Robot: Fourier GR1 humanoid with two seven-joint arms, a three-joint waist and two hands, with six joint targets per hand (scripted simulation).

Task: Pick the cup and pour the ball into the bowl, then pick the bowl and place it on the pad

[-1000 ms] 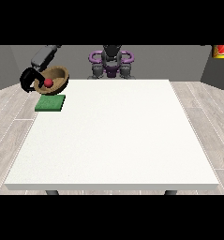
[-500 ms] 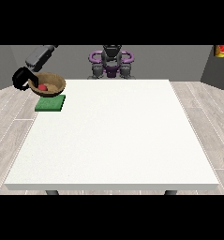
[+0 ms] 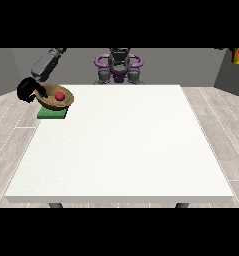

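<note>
Holding the bowl (image 3: 57,98) by its left rim, the hand at the view's left (image 3: 29,90) sits at the far left corner of the table (image 3: 121,150), its fingers curled round the rim. One arm (image 3: 46,64) runs up from that hand towards the robot (image 3: 118,65) at the view's top.

The bowl is a single brown one, and it extends from the hand towards the view's right. One red ball (image 3: 59,96) lies inside it, just right of the hand. One green pad (image 3: 53,113) lies on the table directly below the bowl, a little right of and nearer the camera than the hand. The bowl is over the pad; whether it touches the pad cannot be told, and it looks slightly tilted.

The second hand, the one that would show at the view's right, cannot be made out; only the robot's torso with purple parts shows there, well right of the working hand. One cup can be made out at the view's top right edge.

The red and yellow cup (image 3: 238,55) sits at the far right top edge of the view, well apart from the hand.
</note>
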